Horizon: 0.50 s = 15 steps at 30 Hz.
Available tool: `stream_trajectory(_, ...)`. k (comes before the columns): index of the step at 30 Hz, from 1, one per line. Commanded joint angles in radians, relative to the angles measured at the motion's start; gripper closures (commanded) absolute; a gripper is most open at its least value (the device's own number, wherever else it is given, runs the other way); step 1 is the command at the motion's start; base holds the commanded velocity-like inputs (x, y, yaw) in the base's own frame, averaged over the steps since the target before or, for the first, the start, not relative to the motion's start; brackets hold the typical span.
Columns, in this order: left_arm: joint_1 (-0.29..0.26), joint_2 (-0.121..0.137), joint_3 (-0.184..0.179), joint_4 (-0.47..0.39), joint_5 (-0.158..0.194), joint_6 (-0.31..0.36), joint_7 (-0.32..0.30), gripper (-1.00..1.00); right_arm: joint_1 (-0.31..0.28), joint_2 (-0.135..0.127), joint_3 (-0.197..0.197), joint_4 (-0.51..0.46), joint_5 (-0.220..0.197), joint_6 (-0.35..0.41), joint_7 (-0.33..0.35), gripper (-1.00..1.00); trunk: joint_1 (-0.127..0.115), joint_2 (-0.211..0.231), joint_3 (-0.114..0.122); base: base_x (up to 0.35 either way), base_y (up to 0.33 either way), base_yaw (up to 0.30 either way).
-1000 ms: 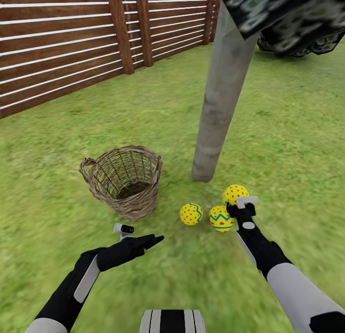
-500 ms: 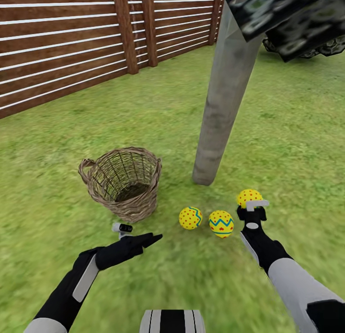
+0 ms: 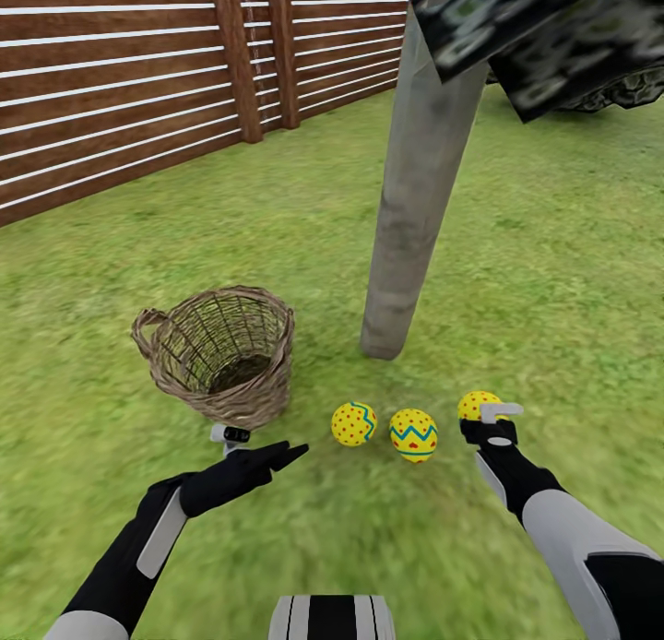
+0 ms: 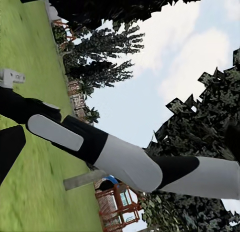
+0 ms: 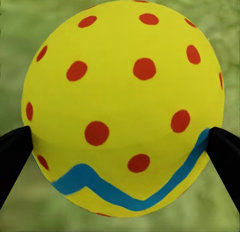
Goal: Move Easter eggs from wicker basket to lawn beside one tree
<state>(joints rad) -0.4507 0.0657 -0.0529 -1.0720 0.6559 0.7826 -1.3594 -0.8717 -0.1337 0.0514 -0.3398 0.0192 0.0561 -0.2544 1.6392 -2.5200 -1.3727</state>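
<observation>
Beside tree point(image 3: 406, 197), right tool point(image 3: 486, 417) seemingly gripping egg point(image 5: 122, 106), no writing.

Beside the pale grey-beige trunk of the tree point(image 3: 406, 197) lie two yellow Easter eggs point(image 3: 354, 424) point(image 3: 413, 434) point(image 3: 476, 404), each dotted red with a blue-green zigzag band. The wicker basket point(image 3: 219, 354) near the trunk is brown weave. The lawn point(image 3: 553, 253) is mottled green with yellowish patches. Behind the tree runs a brown slatted fence point(image 3: 138, 77); its foliage point(image 3: 535, 31) is blocky green-black, flecked pale.
</observation>
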Motion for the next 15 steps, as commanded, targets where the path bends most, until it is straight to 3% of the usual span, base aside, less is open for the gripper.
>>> stream_trajectory(1,0.0,0.002,0.003,-0.001,0.01,0.01,-0.001,-1.0,0.0,0.0,0.005,-0.002,0.002,0.005,-0.004,1.0,0.0,0.0,-0.005,0.001,-0.001,0.0)
stream_trajectory(11,-0.011,-0.007,0.023,-0.001,0.012,0.009,0.0,-1.0,0.0,0.004,0.018,-0.01,0.012,-0.004,0.018,1.0,0.005,-0.003,-0.043,0.0,0.0,0.0)
stream_trajectory(15,-0.012,-0.022,0.04,-0.068,0.01,0.01,0.0,-1.0,0.0,0.002,0.012,-0.011,0.011,-0.004,0.018,1.0,0.007,-0.004,-0.059,0.0,0.0,0.0)
